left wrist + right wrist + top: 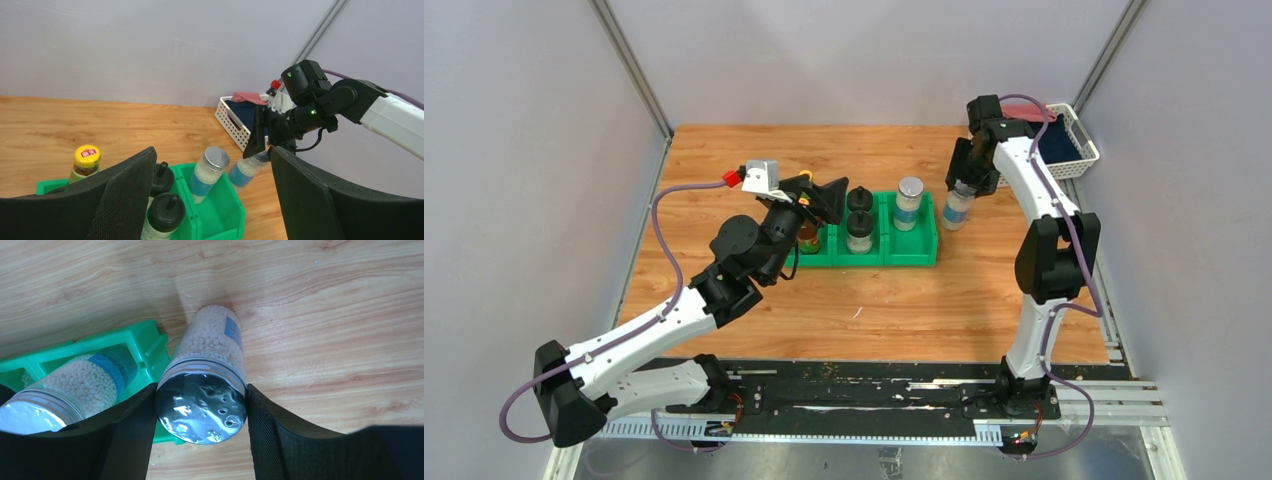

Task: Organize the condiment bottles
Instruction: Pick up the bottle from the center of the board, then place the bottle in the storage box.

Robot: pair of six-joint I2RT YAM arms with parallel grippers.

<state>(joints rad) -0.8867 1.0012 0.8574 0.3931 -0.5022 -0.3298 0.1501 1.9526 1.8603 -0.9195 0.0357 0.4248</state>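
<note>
The green bin (921,257) holds a silver-lidded shaker (909,203) in its right compartment. Two black-lidded bottles (860,198) (859,231) stand in the middle one. A brown, yellow-capped bottle (86,161) stands in the left one. My right gripper (200,410) is shut on the lid end of a second shaker (215,340), which stands just outside the bin's right wall (145,337). My left gripper (824,195) hangs open over the bin's left half and holds nothing. It partly hides the brown bottle in the top view.
A white perforated basket (1069,140) with blue and red cloth sits at the far right corner, close behind the right arm. Grey walls enclose the wooden table (874,310) on three sides.
</note>
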